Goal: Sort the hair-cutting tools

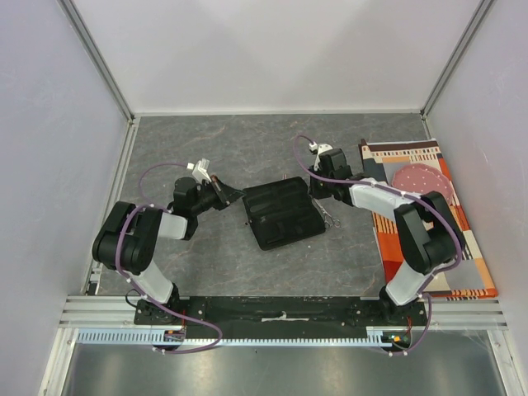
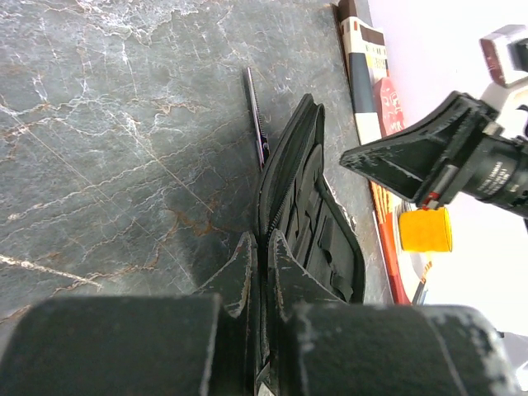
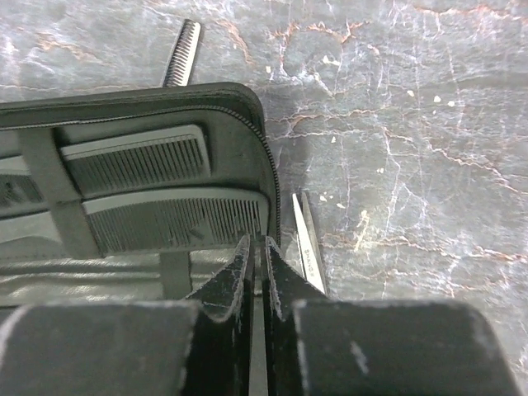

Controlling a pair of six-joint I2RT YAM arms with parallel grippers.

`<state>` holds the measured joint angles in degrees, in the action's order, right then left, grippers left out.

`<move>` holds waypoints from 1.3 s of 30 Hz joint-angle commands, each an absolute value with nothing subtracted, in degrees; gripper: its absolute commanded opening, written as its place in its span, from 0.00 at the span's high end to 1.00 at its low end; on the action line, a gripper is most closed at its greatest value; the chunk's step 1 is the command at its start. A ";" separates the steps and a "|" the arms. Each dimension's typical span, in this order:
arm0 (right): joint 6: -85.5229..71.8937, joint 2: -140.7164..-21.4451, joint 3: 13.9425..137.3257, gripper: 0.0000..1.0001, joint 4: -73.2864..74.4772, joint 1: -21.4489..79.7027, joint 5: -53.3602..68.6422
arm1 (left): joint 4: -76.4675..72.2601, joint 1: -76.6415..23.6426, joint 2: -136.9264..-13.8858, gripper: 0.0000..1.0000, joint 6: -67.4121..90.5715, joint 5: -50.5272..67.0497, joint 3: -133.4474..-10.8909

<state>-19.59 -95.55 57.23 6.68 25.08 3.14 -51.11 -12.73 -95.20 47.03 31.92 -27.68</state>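
The black pouch [image 1: 280,213] lies open mid-table. My left gripper [image 1: 228,196] is shut on its left zip edge [image 2: 264,216]; its fingertips [image 2: 247,256] pinch the rim. My right gripper [image 1: 317,195] is shut on nothing, over the pouch's far right rim [image 3: 266,216]. Two combs sit in pouch pockets, an upper comb [image 3: 136,161] and a lower comb [image 3: 177,221]. One pair of silver scissors [image 3: 307,243] lies on the table just right of the pouch, also in the top view [image 1: 328,216]. A slim dark toothed tool [image 3: 181,54] sticks out beyond the pouch's far edge, also in the left wrist view [image 2: 256,115]. The second scissors are not visible.
A colourful patterned mat [image 1: 429,194] lies along the right side of the table. White walls with metal rails [image 1: 124,165] close in the left, back and right. The right arm [image 2: 437,157] shows above the pouch in the left wrist view.
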 commanded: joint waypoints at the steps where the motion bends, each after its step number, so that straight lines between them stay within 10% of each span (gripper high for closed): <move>1: -22.24 -99.48 57.13 0.90 1.50 25.14 3.17 | -54.32 -12.92 -92.99 0.98 46.49 31.73 -27.51; 29: -22.33 -103.89 60.64 0.89 0.17 29.62 6.34 | -55.11 -12.92 -92.38 0.98 47.02 32.43 -27.07; 39: -18.72 -90.89 62.93 0.55 12.90 30.06 -1.21 | -53.35 -12.83 -81.05 0.98 49.48 34.02 -23.65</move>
